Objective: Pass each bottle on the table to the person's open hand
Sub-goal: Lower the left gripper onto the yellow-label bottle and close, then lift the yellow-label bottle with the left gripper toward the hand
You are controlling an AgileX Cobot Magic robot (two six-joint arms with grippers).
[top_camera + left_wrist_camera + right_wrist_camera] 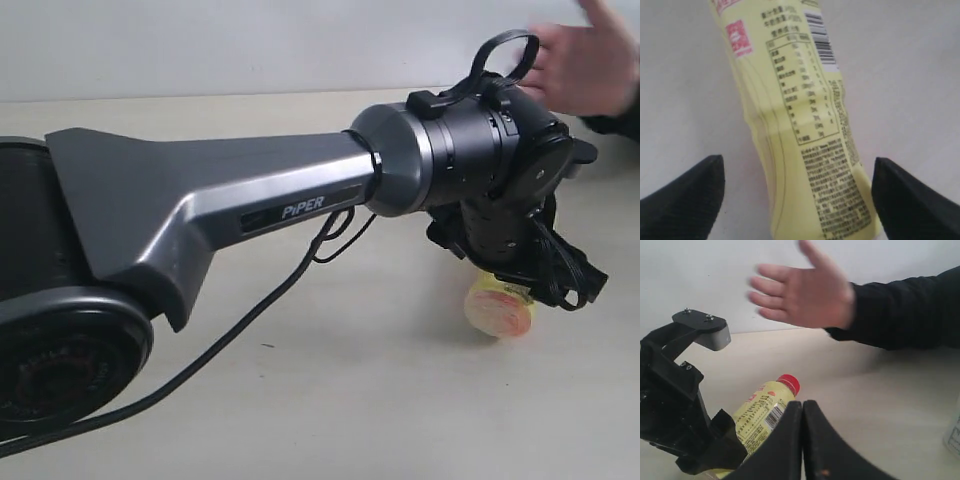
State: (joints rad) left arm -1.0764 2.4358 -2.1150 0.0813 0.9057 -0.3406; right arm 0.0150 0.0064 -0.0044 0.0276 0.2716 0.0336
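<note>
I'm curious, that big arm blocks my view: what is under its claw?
A yellow bottle lies on the table, inside the open left claw. From outside only its end shows; the arm covers the rest.

The left arm point(220, 200) reaches far out, wrist bent down, left gripper point(797, 172) spread wide. The right gripper point(802, 410) has both fingers pressed flat together.

The bottle point(762, 412) is pale yellow with a red cap point(789, 383), and its label point(790, 115) is covered in tiny black print plus a black-and-white barcode point(819, 42) and a pink-red square point(738, 37). The table point(350, 400) is plain pale beige, the arm point(230, 200) is silver-grey and black, and the left gripper point(797, 159) has black fingers point(685, 200) with fine ribbing. The hand point(805, 295) is light-skinned, its sleeve point(905, 310) black.
</note>
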